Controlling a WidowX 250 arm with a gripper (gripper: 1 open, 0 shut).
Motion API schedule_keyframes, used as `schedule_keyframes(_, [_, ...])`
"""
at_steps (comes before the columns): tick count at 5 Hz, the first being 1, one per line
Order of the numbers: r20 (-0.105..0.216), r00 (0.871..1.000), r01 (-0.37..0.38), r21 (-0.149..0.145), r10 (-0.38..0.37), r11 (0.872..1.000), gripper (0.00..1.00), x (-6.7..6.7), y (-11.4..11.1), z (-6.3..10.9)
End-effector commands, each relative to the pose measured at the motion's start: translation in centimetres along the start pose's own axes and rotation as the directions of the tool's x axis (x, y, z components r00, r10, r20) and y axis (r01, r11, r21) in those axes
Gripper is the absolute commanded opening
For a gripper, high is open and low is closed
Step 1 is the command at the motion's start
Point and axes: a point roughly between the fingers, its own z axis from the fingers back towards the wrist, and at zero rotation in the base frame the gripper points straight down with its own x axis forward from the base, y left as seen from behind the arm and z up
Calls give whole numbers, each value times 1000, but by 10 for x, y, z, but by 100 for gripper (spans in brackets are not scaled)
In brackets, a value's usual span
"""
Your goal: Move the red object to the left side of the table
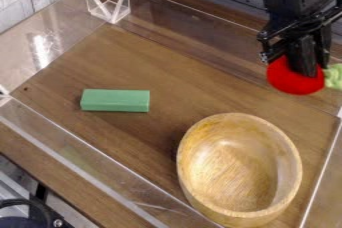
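The red object (295,79), a small round toy fruit with a light-green leafy stem (333,75), is at the right side of the table (147,62), close to the right acrylic wall. My black gripper (302,60) comes down on it from above, its fingers shut on the fruit's top. The fruit's upper part is hidden behind the fingers. It seems slightly raised off the wood, but I cannot tell for sure.
A green rectangular block (115,100) lies left of centre. A large wooden bowl (241,166) fills the front right. Low clear walls edge the tabletop, with a clear folded piece (107,4) at the back left corner.
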Motion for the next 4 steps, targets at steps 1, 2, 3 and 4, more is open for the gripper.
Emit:
schedule_keyframes(1, [4,1000,4,-89,-3,996,0,-3,-11,33])
schedule_keyframes(2, [-5,1000,-14,-102,14,995,0,-1,-12,43])
schedule_keyframes(3, [-16,999,-39,-116,37,992,0,2,-11,56])
schedule_keyframes(4, [-22,998,-60,-125,58,990,0,4,-8,67])
